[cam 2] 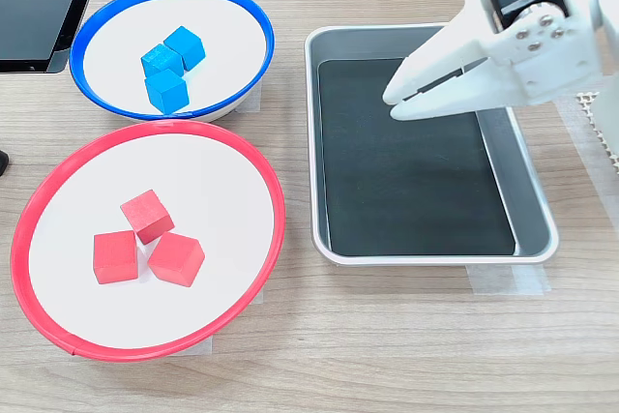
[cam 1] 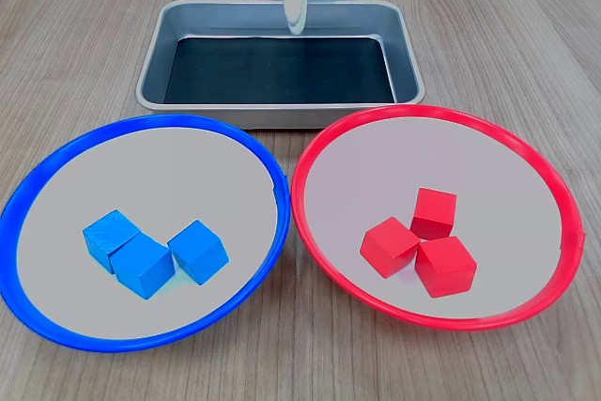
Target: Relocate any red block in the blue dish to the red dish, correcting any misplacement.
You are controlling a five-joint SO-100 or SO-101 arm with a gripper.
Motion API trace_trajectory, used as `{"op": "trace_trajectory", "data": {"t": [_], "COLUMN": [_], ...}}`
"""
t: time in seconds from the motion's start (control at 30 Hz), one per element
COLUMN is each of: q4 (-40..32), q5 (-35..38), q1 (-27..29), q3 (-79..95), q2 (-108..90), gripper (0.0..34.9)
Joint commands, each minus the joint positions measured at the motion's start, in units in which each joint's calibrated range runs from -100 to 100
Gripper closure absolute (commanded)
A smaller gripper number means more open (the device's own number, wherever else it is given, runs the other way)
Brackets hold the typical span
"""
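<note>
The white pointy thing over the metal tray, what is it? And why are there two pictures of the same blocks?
The white pointy thing is the gripper of a small robot arm, its pinching hand. Its two fingers look closed together and it holds nothing. It hangs above the metal tray, which has a dark mat inside and no blocks.

Both pictures show the same wooden table at the same moment, from two cameras. The first exterior view looks across the dishes toward the robot. The second exterior view looks down from higher up, from the side.

On the table are two round dishes. The blue dish holds three blue blocks. The red dish holds three red blocks. No red block sits in the blue dish, so the colours are already sorted.
</note>
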Motion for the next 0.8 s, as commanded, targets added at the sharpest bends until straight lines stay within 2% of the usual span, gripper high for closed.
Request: {"op": "trace_trajectory", "data": {"t": [0.0,0.57,0.7,0.73,0.77], "q4": [1.74,1.99,2.07,2.07,2.07], "q5": [-0.24,-0.29,-0.34,-0.34,-0.34], "q1": [-0.35,-0.26,-0.26,-0.26,-0.26], "q3": [0.00,0.00,0.00,0.00,0.00], "q2": [-0.68,-0.68,-0.68,-0.68,-0.68], "gripper": [34.6,34.6,32.8,34.6,34.6]}}
